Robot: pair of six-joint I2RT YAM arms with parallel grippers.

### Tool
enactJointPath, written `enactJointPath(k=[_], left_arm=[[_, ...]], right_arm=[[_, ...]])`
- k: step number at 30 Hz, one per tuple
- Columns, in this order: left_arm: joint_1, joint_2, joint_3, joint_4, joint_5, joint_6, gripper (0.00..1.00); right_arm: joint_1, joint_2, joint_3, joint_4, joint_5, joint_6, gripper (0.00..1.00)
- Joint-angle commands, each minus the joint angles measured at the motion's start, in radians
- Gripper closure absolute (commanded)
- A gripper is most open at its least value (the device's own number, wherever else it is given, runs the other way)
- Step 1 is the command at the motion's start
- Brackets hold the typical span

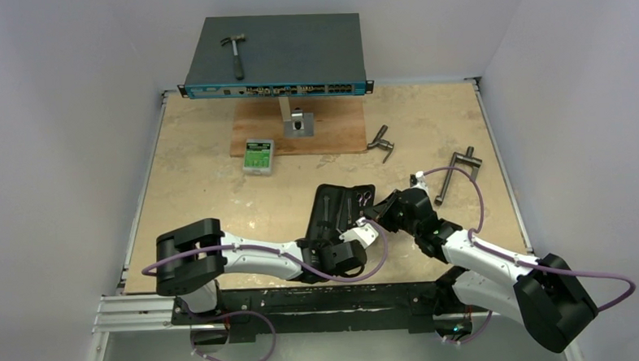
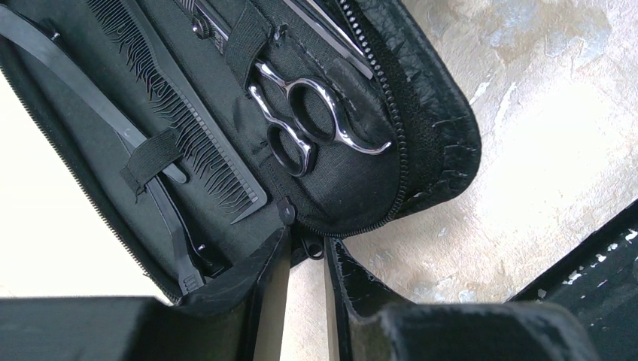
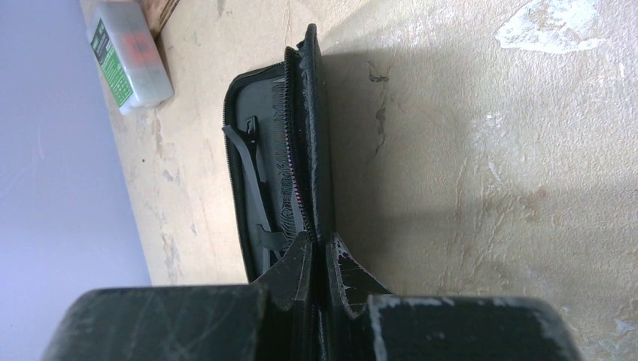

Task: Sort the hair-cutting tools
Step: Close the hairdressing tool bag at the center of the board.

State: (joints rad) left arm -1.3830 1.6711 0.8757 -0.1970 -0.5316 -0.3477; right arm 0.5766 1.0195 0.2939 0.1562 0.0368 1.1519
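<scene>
**Left claw** [image 2: 307,252]: the fingers stand a narrow gap apart, and bare table [image 2: 542,150] shows between them. The near end of the open black zip case [image 2: 429,128] lies at the fingertips. The zip pull [image 2: 311,245] sits in the mouth of the gap. Whether the pads touch the case cannot be told.

**Case contents, located from the left claw**
- Silver scissors [image 2: 316,113]: directly ahead and close to the fingertips. The ring handles face the claw and the blades run away under a black strap.
- Long black comb [image 2: 192,128]: ahead and to the left, lying alongside the scissors.
- Slim black hair clips [image 2: 83,90]: further left, near the case's left rim, with an elastic loop [image 2: 150,158] across them.

**Right claw** [image 3: 320,244]: the fingers are pressed together, pinching the rim of the case's right half. That half runs edge-on straight ahead of the claw. The case lining shows to the left of the rim and bare table to the right. A green-and-white box [image 3: 128,53] lies far ahead and to the left.

**Overhead view**: the left claw is at the near end of the case and the right claw is at its right side. Two grey T-handle tools [image 1: 458,173] lie on the table well beyond the right claw. A hammer [image 1: 235,54] rests on a blue network switch [image 1: 294,55], far beyond both claws.
</scene>
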Motion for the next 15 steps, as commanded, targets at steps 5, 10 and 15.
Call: enactJointPath(k=[5,10,15], left_arm=[[-0.011,-0.026,0.016,-0.005,0.027,-0.008,0.72],[-0.017,-0.016,0.017,-0.013,0.024,-0.014,0.72],[-0.025,-0.018,0.02,-0.025,0.021,-0.01,0.71]], right_arm=[[0.001,-0.024,0.011,0.025,-0.018,0.005,1.0],[0.001,-0.025,0.011,0.023,-0.018,0.006,1.0],[0.0,-0.032,0.011,0.016,-0.014,0.004,1.0]])
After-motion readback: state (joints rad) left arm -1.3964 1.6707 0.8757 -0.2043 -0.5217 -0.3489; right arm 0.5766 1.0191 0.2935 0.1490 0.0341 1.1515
